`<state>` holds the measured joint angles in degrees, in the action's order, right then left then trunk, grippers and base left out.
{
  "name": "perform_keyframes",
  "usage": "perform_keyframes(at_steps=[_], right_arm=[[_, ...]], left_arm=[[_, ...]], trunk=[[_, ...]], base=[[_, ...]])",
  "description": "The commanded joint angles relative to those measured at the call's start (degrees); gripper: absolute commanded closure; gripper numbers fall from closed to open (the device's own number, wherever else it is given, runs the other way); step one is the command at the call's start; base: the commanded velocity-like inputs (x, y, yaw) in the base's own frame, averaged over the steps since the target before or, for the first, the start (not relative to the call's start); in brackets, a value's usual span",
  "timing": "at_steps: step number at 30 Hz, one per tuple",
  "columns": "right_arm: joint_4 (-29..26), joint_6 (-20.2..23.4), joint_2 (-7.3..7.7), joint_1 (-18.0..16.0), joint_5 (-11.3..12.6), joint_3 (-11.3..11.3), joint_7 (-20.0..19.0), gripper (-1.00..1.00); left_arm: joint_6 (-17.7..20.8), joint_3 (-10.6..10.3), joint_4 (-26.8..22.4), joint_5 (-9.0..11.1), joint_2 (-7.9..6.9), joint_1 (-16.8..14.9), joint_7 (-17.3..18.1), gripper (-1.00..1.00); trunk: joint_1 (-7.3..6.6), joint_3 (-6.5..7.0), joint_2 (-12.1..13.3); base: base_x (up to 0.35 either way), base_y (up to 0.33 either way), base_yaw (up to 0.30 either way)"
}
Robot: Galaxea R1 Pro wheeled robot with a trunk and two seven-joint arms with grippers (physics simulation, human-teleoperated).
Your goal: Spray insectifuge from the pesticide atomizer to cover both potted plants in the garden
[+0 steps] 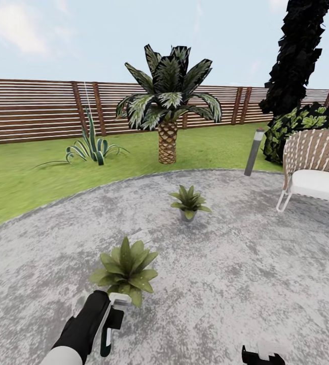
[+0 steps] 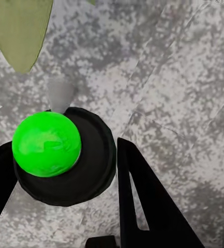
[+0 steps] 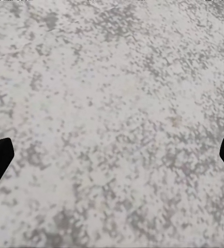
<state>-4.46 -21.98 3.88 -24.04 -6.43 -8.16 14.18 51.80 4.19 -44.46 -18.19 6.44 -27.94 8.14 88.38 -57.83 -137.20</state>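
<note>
Two potted plants stand on the grey patio [image 1: 235, 263]: the nearer one [image 1: 126, 268] just ahead of my left arm, the farther one [image 1: 188, 200] toward the middle. My left gripper [image 1: 111, 317] is shut on the pesticide atomizer [image 1: 107, 340], whose pale nozzle head [image 1: 119, 299] sits right in front of the nearer plant's leaves. In the left wrist view the atomizer [image 2: 47, 144] shows as a bright green round top on a dark ring between the black fingers [image 2: 143, 206], and a leaf [image 2: 18, 31] hangs close by. My right gripper [image 1: 263, 355] is open over bare paving [image 3: 112, 103].
A palm [image 1: 168, 101] and a spiky plant [image 1: 90, 147] grow on the lawn [image 1: 22, 172] before the slatted fence [image 1: 32, 109]. At the right are a grey bollard lamp [image 1: 254, 152], a dark bush [image 1: 306, 124] and a woven chair [image 1: 316, 167].
</note>
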Motion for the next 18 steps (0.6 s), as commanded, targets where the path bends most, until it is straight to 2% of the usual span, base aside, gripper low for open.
perform_keyframes(at_steps=[1, 6, 8, 13, 18], right_arm=[[0.07, -0.16, -0.01, -0.04, -0.60, -0.45, 0.14, -1.00], [0.07, -0.16, -0.01, -0.05, -0.60, -0.45, 0.14, -1.00], [0.07, -0.16, -0.01, -0.05, -0.60, -0.45, 0.14, -1.00], [0.07, -0.16, -0.01, -0.04, -0.60, -0.45, 0.14, -1.00], [0.07, -0.16, -0.01, -0.04, -0.60, -0.45, 0.14, -1.00]], left_arm=[[0.16, 0.33, -0.04, -0.62, 0.04, 0.03, 0.41, 1.00], [-0.39, 0.55, 1.02, -0.88, -0.87, 1.83, 0.30, 1.00], [-3.02, 0.56, 1.11, -0.88, -1.27, 3.08, 0.21, 1.00], [-4.37, 0.59, 0.49, -0.81, -1.31, 3.49, 0.19, 1.00], [-4.42, 0.63, 0.23, -0.77, -1.26, 3.51, 0.16, 1.00]], trunk=[[0.00, -0.06, -0.02], [0.00, -0.31, -0.02], [0.00, -0.40, -0.02], [0.00, -0.45, -0.02], [0.00, -0.45, -0.02]], base=[[0.040, -0.021, -0.009], [0.007, -0.003, -0.002], [0.000, 0.000, 0.000], [0.003, 0.000, 0.000], [0.134, 0.000, 0.000]])
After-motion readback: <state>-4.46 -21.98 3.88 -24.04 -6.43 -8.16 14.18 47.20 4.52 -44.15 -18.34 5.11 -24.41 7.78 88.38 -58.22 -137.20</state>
